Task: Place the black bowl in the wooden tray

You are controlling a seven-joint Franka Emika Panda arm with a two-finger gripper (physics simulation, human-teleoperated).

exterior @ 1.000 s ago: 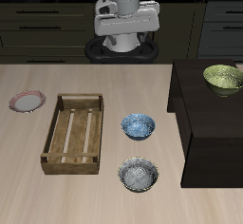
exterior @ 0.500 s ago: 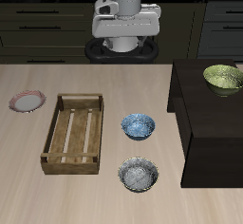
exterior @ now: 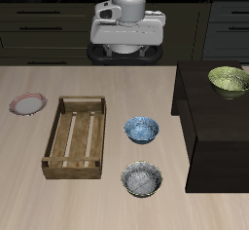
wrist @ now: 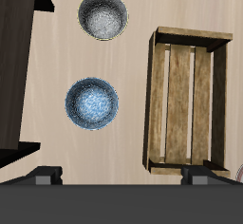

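On the exterior view, from left to right, the light wooden bench (exterior: 97, 200) carries a small pink-rimmed round plate (exterior: 28, 104), the rectangular light-brown slatted wooden tray (exterior: 75, 136), empty, and then two bowls just beside the tray: a blue patterned bowl (exterior: 141, 129) farther back and the small black bowl with a grey-white speckled inside (exterior: 142, 179) nearer the bench's front edge. Past them a dark raised cabinet (exterior: 214, 117) holds a green bowl (exterior: 230, 80).

The gripper (exterior: 125, 45) hangs high at the back of the bench, holding nothing; its fingers stand wide apart.

The step in hand is the reach. Done well, it passes over the blue bowl, comes straight down on the black bowl's (wrist: 102, 15) rim with one finger inside, and stays clear of the cabinet edge.

Against the earlier frames the arm has come slightly forward; nothing on the bench has shifted.
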